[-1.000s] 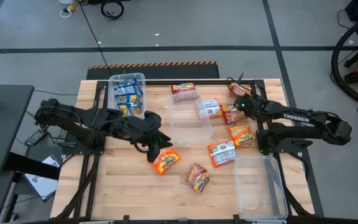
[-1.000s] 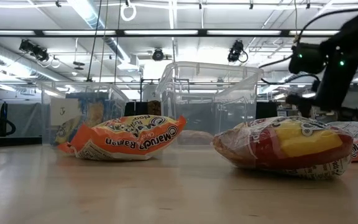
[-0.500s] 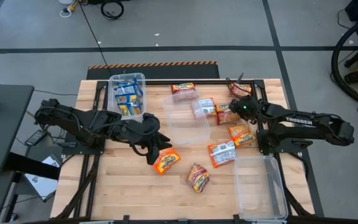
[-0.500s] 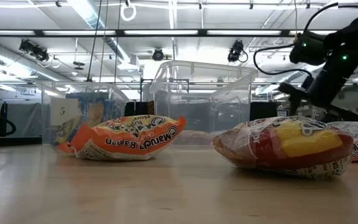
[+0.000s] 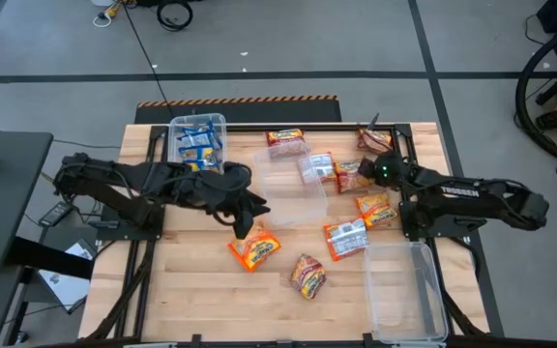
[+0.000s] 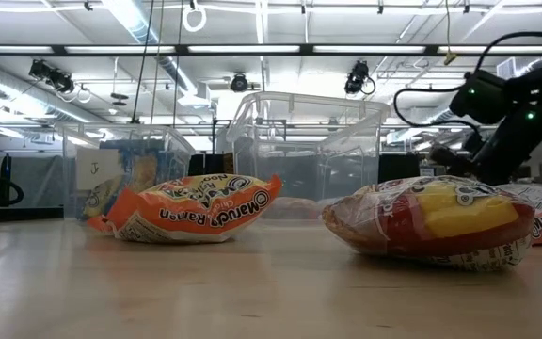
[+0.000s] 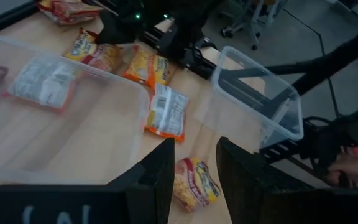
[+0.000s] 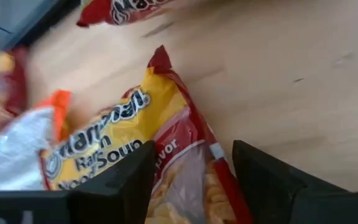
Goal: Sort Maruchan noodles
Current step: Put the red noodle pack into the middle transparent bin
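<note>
Since a second ago the left claw (image 5: pixel 248 220) has drawn back from above the orange packet (image 5: pixel 256 249) toward the middle bin (image 5: pixel 296 186), while the right claw (image 5: pixel 361 172) has slid along the far edge of the surface (image 5: pixel 201 290) and lowered over a red-and-yellow packet (image 8: pixel 160 149).

Its fingers (image 8: pixel 110 180) stand spread, straddling that packet without pinching it. The packet lies flat among others near the far right corner, an orange-and-white one (image 8: pixel 17 149) just beside it. The likely trouble: closing here could catch the neighbour's crinkly edge as well, or the slick wrapper could slide out, since the packet sits askew between the fingers.

The right arm reaches in from the right edge, stretched low with its wrist tipped down. The left arm extends from the left edge, its claw open and empty, above the bare wood between the middle bin and the orange packet. Blue packets (image 5: pixel 197 150) already fill the far-left bin (image 5: pixel 177 126); the near-right bin (image 5: pixel 404 295) holds none.
</note>
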Controlling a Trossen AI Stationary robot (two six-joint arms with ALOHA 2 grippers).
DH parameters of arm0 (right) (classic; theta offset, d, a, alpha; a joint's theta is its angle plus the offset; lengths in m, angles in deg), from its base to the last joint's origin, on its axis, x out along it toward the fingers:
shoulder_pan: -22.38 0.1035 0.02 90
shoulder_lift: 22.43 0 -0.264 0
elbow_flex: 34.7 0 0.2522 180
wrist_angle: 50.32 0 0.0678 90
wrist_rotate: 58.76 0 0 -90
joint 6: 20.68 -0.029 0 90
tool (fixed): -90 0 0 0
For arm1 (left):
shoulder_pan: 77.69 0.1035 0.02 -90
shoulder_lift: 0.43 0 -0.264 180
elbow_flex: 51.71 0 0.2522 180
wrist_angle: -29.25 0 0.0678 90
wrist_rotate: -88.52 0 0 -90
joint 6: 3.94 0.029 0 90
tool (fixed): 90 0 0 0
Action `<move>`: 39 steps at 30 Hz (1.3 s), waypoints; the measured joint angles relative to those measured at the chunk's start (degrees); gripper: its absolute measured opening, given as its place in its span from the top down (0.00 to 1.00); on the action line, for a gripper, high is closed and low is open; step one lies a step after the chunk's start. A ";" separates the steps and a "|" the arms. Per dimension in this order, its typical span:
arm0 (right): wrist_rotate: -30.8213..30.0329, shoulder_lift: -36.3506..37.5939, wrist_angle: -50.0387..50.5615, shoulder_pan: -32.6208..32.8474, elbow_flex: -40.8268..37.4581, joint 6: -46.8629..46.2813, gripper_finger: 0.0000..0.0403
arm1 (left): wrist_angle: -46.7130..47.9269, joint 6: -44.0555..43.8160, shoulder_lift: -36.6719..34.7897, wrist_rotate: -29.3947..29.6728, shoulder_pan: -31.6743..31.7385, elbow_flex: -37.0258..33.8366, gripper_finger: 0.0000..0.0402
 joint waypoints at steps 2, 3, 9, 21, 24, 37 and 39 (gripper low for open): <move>2.28 0.00 -2.66 -0.82 -1.23 -0.43 0.48 | 0.76 0.06 -0.60 -1.79 0.62 0.00 0.69; 2.83 0.00 -3.28 -0.96 -1.52 0.01 0.50 | 1.07 0.02 -0.83 -2.30 0.89 0.00 0.69; 2.47 0.04 -4.62 -1.07 -1.59 4.01 0.68 | 3.56 1.14 -4.55 -0.18 1.54 -0.09 0.69; -1.12 4.56 -1.34 1.55 8.34 27.25 0.99 | 9.10 2.53 -15.70 12.55 1.65 0.00 0.69; -3.03 5.05 2.21 4.73 16.10 37.92 0.99 | 13.15 1.11 -18.07 15.79 1.65 0.00 0.69; -4.81 -6.66 -1.81 26.51 43.79 71.66 0.99 | 33.36 -3.77 -26.00 32.59 1.67 0.02 0.69; -4.65 -11.57 -4.17 30.48 45.28 75.80 0.99 | 37.30 -3.68 -26.97 32.33 1.67 0.02 0.69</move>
